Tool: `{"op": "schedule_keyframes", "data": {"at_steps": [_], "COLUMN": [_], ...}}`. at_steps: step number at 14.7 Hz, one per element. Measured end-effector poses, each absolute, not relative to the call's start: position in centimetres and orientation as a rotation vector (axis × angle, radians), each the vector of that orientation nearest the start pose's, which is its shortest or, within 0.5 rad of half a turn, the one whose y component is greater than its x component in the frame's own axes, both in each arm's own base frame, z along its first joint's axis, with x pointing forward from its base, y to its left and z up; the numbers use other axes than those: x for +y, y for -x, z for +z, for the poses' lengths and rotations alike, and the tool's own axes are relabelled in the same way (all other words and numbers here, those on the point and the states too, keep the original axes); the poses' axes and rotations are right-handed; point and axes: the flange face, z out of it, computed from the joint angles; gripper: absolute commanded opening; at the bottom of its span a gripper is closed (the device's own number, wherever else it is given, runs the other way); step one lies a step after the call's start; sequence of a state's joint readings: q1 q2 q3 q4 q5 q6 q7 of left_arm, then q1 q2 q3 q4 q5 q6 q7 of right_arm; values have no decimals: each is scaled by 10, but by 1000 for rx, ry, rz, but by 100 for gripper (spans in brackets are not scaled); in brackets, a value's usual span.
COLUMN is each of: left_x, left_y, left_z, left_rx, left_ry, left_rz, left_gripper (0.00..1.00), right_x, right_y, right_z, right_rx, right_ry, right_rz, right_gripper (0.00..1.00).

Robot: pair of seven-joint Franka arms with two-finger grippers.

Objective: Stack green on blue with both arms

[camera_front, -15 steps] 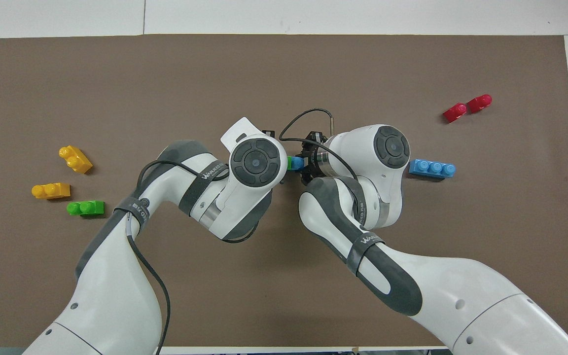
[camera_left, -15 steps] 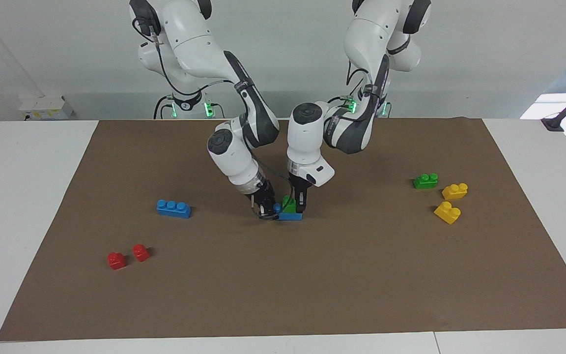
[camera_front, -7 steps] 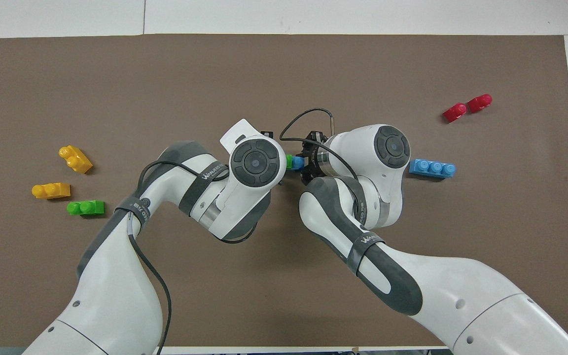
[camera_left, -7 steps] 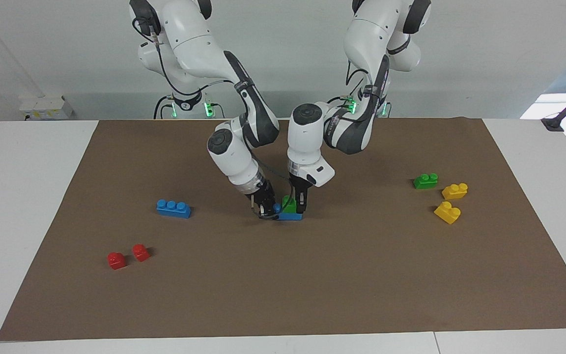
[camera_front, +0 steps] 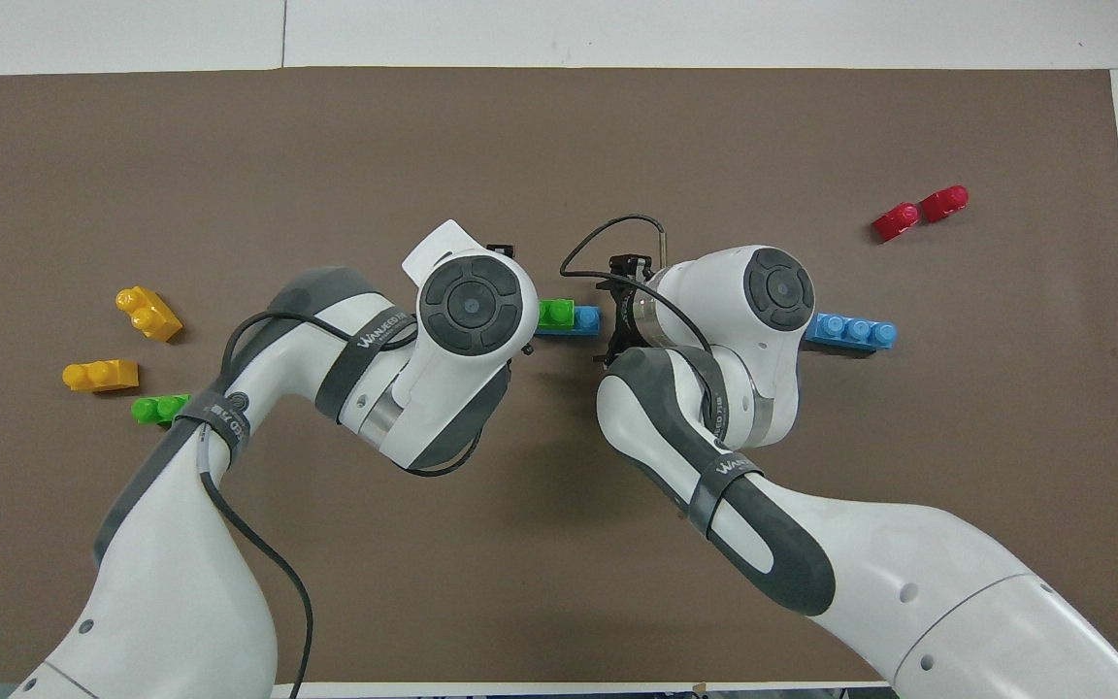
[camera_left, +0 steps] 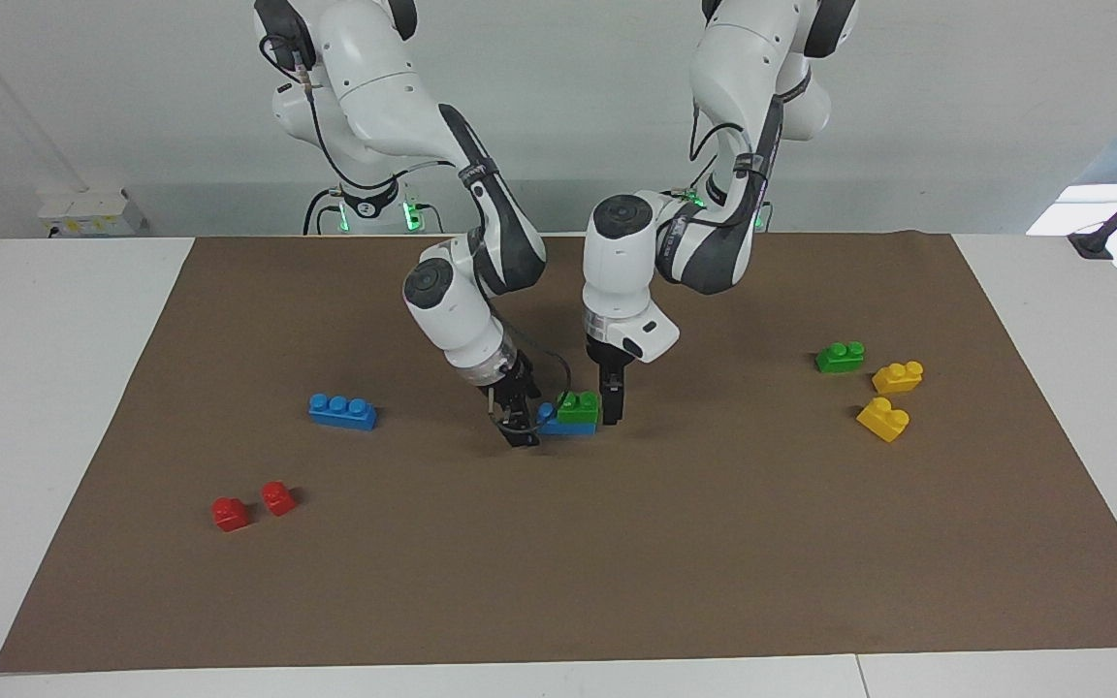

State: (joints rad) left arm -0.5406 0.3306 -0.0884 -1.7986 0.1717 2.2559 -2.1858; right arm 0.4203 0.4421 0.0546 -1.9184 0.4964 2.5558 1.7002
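Green brick [camera_left: 579,406] sits on top of the blue brick [camera_left: 555,423] at mid-desk, seated over the end of the blue one that points toward the left arm's end; one blue stud at the other end shows bare. The stack rests on the brown mat [camera_left: 617,582] with nothing gripping it. Left tool [camera_left: 611,405] hangs just beside the green end of the stack, apart from it as far as I can judge; its finger spread cannot be read here. Right tool [camera_left: 518,427] sits low just beside the bare blue end, and its fingers are spread wide. Judgement: one tool flanking each end fits a two-arm press, one steadying the base while the other seats the top piece, and with the stack standing free the join appears made. A second blue brick [camera_left: 342,411] lies well apart toward the right arm's end, with two red bricks [camera_left: 253,506] farther from the robots than it. A second green brick [camera_left: 840,357] and two yellow bricks [camera_left: 890,397] sit grouped toward the left arm's end. No containers on the desk [camera_left: 54,388]; every piece lies loose on the mat. Whether the green is fully pressed down cannot be told.
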Motion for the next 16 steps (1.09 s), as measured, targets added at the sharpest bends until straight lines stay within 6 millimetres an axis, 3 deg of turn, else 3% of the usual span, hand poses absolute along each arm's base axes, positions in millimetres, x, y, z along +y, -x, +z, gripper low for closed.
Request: {"op": "schedule_keyframes", "data": {"at_steps": [3,6,10,13,16], "left_x": [-342,-290,-200,-128,-66], "left_y": [-541,-558,-577,-582,-574], "left_z": [417,446,471,491,517], "left_rx": [-2172,-2075,-1745,-1439,-1044], "left_ry": [2398,2446,2608,2789,2954], "left_rz": [-242,-264,-192,-93,-35], "left_gripper": [100,100,100,100,100], "right_x": [284,256,171,113,71], "right_y": [-580,-596,-627,-637,-640], "right_z": [281,293,336,369,391], "right_rx": [2039,2060,1962,1679,1336], "right_ry": [1924,1910,1986,2198,2433], "right_rz": [295,321,341,298,209], "right_gripper": [100,100,100,100,100]}}
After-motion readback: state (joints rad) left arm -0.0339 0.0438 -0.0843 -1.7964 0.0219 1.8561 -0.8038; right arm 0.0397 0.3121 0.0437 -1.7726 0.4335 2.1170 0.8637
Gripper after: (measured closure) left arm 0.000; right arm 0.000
